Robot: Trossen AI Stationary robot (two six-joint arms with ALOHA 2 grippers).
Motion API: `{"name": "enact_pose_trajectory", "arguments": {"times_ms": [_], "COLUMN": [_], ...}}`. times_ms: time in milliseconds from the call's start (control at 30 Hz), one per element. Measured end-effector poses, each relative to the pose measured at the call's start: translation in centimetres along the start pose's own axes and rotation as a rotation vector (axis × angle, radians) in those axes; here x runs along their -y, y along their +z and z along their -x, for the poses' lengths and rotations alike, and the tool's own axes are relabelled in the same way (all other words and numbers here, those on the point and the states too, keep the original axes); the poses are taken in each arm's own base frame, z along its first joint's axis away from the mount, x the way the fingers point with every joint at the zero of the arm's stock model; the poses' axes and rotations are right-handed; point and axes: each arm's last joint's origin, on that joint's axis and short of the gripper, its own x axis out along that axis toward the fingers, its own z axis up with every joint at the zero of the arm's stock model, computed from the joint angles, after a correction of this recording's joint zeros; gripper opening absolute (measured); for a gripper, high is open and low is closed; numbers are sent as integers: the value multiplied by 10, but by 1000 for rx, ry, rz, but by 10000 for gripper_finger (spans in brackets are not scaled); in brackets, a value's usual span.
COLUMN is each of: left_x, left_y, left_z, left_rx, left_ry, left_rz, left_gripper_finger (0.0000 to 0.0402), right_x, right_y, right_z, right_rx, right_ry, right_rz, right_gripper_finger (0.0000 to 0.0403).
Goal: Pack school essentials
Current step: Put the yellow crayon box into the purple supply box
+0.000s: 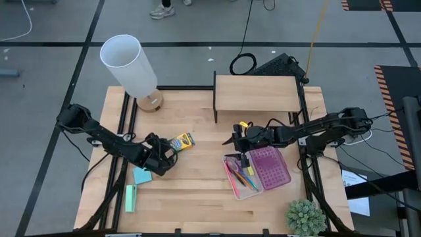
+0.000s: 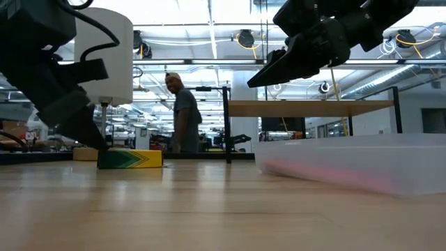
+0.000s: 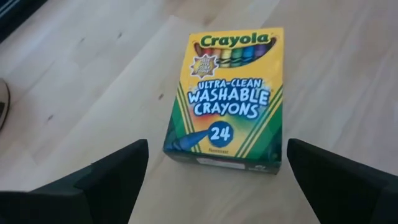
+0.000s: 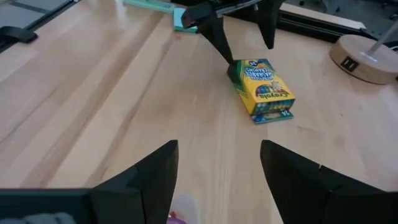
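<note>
The yellow crayon box lies flat on the wooden table, left of centre. My left gripper is open, low over the table just short of the box's near end, with one finger to each side and a gap showing. The right wrist view shows that gripper behind the box. A light-blue note pad lies by the left arm. Pens and pencils lie in a clear case. My right gripper hangs open above the far left end of the case.
A white lamp stands at the far left, its round base on the table. A wooden shelf stands at the far middle. A green strip lies near the front left, and a plant at the front right. A person stands beyond the table.
</note>
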Motion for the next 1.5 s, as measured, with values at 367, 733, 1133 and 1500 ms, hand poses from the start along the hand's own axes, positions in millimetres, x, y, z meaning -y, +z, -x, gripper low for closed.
{"name": "enact_pose_trajectory", "arguments": {"times_ms": [367, 733, 1133, 1500], "left_x": [-3, -17, -35, -36], "left_y": [-16, -46, -57, -47], "left_z": [-10, -24, -33, -38], "left_rx": [44, 199, 261, 236], "left_ry": [-51, -152, -190, -304], "left_rz": [61, 103, 35, 7], "left_gripper_finger": [386, 385, 385, 385], "right_x": [-1, -3, -3, -3], "right_y": [0, 0, 0, 0], "right_z": [0, 0, 0, 0], "right_rx": [5, 9, 10, 10], "right_ry": [28, 53, 53, 53], "right_rz": [-22, -22, -20, -20], "right_gripper_finger": [224, 224, 224, 224]}}
